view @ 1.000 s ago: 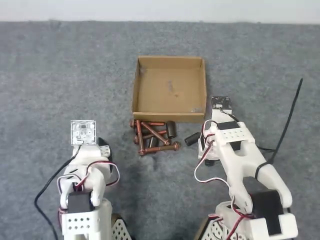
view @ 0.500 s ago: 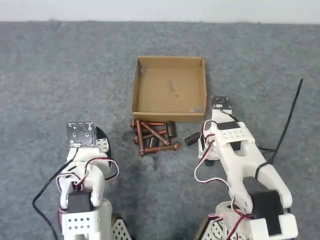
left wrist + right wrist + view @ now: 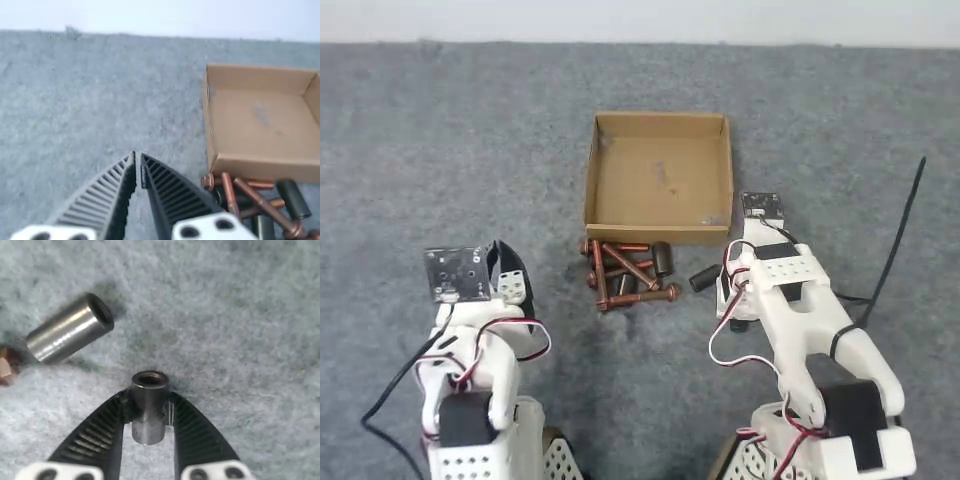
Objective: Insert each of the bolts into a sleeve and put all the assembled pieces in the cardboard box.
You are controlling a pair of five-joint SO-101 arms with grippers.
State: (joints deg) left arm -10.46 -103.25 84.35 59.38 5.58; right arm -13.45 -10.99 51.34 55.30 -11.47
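Right pincer point(image 3: 148, 399) clamping smooth cylindrical metal sleeve point(image 3: 148, 412), left pincer point(image 3: 138, 159) closed, fuzzy grey carpet point(image 3: 250, 315).

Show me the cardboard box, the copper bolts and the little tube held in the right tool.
cardboard box point(image 3: 658, 233): high view, on its front wall.
copper bolts point(image 3: 628, 264): high view, on a shaft mid-pile.
tube point(image 3: 148, 409): right wrist view, on its side, mid-length.

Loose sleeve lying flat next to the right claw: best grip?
Probably mid-barrel on the lying sleeve, from above, pinching across its round sides. It lies flat, bare carpet along both long sides; this leaves the open bore free.
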